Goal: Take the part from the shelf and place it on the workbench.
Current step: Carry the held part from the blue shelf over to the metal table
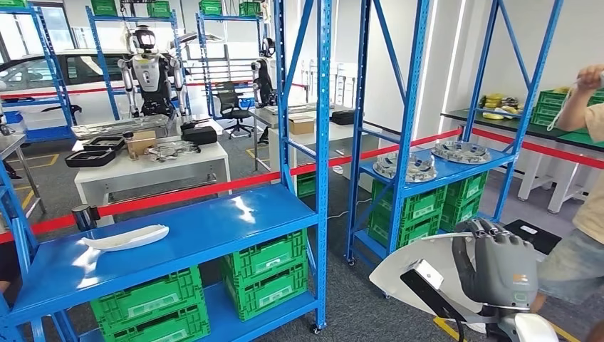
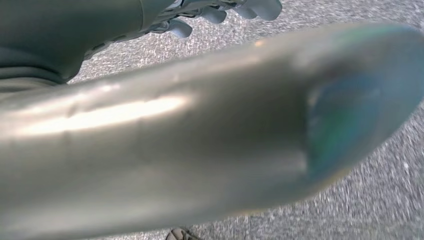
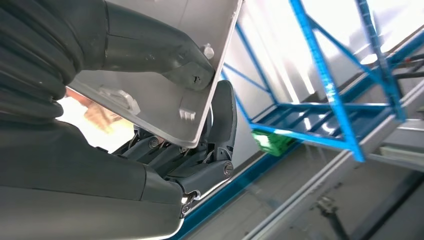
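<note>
My right hand (image 1: 500, 267) grips a flat white-grey panel part (image 1: 402, 274) at the lower right, held above the grey floor. In the right wrist view the thumb (image 3: 165, 55) presses on one face of the part (image 3: 160, 100) and the dark fingers (image 3: 200, 155) curl under it. A second long white part (image 1: 128, 237) lies on the blue shelf (image 1: 214, 228) at the left. The white workbench (image 1: 178, 167) stands beyond the red tape. My left hand (image 2: 220, 14) hangs over the floor with loose fingers and nothing in it.
A person (image 1: 585, 214) stands close at the right edge. A second blue shelf (image 1: 456, 174) ahead carries round metal parts (image 1: 406, 167). Green crates (image 1: 267, 271) fill the lower shelves. Red barrier tape (image 1: 214, 189) runs across behind the shelves. Another robot (image 1: 151, 71) stands behind the workbench.
</note>
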Motion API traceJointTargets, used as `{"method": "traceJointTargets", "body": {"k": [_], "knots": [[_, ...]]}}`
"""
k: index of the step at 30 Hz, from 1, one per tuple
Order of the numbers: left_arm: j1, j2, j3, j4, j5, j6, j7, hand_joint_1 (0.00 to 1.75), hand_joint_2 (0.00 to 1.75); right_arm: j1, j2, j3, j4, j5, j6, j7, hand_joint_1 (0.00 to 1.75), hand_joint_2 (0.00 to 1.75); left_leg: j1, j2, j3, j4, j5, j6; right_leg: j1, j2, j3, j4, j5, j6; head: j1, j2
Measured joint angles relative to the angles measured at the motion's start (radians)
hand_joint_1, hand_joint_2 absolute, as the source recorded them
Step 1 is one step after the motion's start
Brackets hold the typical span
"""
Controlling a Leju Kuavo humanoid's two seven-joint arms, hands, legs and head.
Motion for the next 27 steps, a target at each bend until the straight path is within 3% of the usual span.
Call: {"method": "traceJointTargets", "body": {"k": [1,3,5,6,8,9,10,12,14,16,18,20,21,22,25,27], "knots": [[0.000,0.000,0.000,0.000,0.000,0.000,-0.001,0.00,0.00,-0.003,-0.001,0.000,0.000,-0.003,0.002,-0.002,1.40,1.75,0.002,-0.023,-0.012,0.029,-0.022,-0.007,-0.005,0.008,-0.001,-0.004,0.006,-0.005,0.000,0.000],[0.002,-0.001,0.000,0.001,-0.001,-0.001,-0.002,0.00,0.00,-0.007,-0.001,0.000,0.000,-0.011,0.005,-0.006,1.40,1.75,0.009,-0.072,-0.058,0.143,-0.090,-0.017,-0.009,0.026,-0.007,-0.006,0.014,-0.010,-0.002,0.000],[0.003,0.000,0.000,0.001,-0.001,-0.001,-0.002,0.00,0.00,-0.008,-0.001,0.000,0.000,-0.015,0.007,-0.009,1.40,1.75,0.015,-0.084,-0.097,0.246,-0.132,-0.023,-0.011,0.048,-0.014,-0.003,0.018,-0.008,-0.002,0.000],[0.004,0.001,0.000,0.001,-0.001,-0.001,-0.002,0.00,0.00,-0.008,-0.001,0.000,0.000,-0.016,0.008,-0.010,1.40,1.75,0.017,-0.085,-0.095,0.251,-0.125,-0.025,-0.012,0.060,-0.017,-0.001,0.019,-0.005,-0.002,0.000],[0.003,0.001,0.000,0.001,-0.001,-0.002,-0.002,0.00,0.00,-0.009,-0.001,0.000,0.000,-0.017,0.008,-0.011,1.40,1.75,0.022,-0.098,-0.037,0.148,-0.066,-0.028,-0.017,0.082,-0.021,0.005,0.020,0.001,-0.002,0.000],[0.003,0.001,0.000,0.001,-0.002,-0.002,-0.002,0.00,0.00,-0.010,-0.001,0.000,0.000,-0.017,0.009,-0.011,1.40,1.75,0.026,-0.120,-0.002,0.080,-0.044,-0.030,-0.019,0.092,-0.023,0.007,0.021,0.007,-0.002,0.000],[0.003,0.001,0.000,0.001,-0.002,-0.002,-0.003,0.00,0.00,-0.013,-0.001,0.000,0.000,-0.017,0.009,-0.011,1.40,1.75,0.028,-0.139,0.026,0.026,-0.029,-0.029,-0.020,0.102,-0.027,0.010,0.022,0.014,-0.002,0.000],[0.003,0.000,0.000,0.001,-0.003,-0.003,-0.005,0.00,0.00,-0.020,-0.002,0.000,0.000,-0.017,0.010,-0.011,1.40,1.75,0.027,-0.157,0.043,-0.011,-0.028,-0.023,-0.021,0.122,-0.035,0.008,0.030,0.031,-0.002,0.000],[0.002,0.000,0.000,0.001,-0.004,-0.003,-0.006,0.00,0.00,-0.022,-0.003,0.000,-0.001,-0.017,0.010,-0.010,1.40,1.75,0.025,-0.137,0.043,-0.016,-0.020,-0.007,-0.024,0.136,-0.040,0.001,0.039,0.047,-0.002,0.000],[0.001,0.000,0.000,0.001,-0.004,-0.003,-0.007,0.00,0.00,-0.026,-0.006,0.000,-0.001,-0.017,0.011,-0.010,1.40,1.75,0.027,-0.115,0.042,-0.022,-0.013,0.009,-0.021,0.101,-0.058,0.033,0.018,0.055,0.001,0.000],[0.002,0.000,0.000,0.001,-0.004,-0.003,-0.007,0.00,0.00,-0.030,-0.007,0.000,-0.001,-0.017,0.011,-0.011,1.40,1.75,0.023,-0.092,0.038,-0.024,-0.010,0.020,-0.016,0.051,-0.109,0.143,-0.043,0.056,0.004,0.000],[0.004,0.000,0.000,0.001,-0.004,-0.005,-0.007,0.00,0.00,-0.027,-0.007,0.000,-0.001,-0.017,0.012,-0.012,1.40,1.75,0.017,-0.067,0.034,-0.023,-0.009,0.025,-0.015,0.037,-0.161,0.262,-0.090,0.055,0.005,0.000],[0.004,0.000,0.000,0.001,-0.004,-0.007,-0.008,0.00,0.00,-0.025,-0.007,0.000,-0.001,-0.017,0.012,-0.011,1.40,1.75,0.014,-0.055,0.033,-0.023,-0.009,0.026,-0.013,0.036,-0.165,0.279,-0.089,0.053,0.005,0.000],[0.004,-0.001,0.000,0.001,-0.003,-0.008,-0.008,0.00,0.00,-0.023,-0.007,0.000,-0.001,-0.017,0.012,-0.010,1.40,1.75,0.012,-0.043,0.032,-0.022,-0.009,0.026,-0.011,0.032,-0.147,0.253,-0.071,0.049,0.005,0.000],[0.002,-0.002,0.000,0.001,-0.002,-0.009,-0.009,0.00,0.00,-0.024,-0.009,0.000,-0.002,-0.017,0.012,-0.007,1.40,1.75,0.004,-0.011,0.034,-0.021,-0.011,0.025,0.005,-0.016,-0.036,0.056,-0.001,0.025,0.005,0.000],[0.002,-0.003,0.000,0.001,-0.002,-0.009,-0.008,0.00,0.00,-0.024,-0.011,0.000,-0.004,-0.017,0.011,-0.006,1.40,1.75,0.000,0.007,0.035,-0.021,-0.011,0.019,0.015,-0.031,-0.012,0.001,0.009,0.012,0.004,0.000]]}}
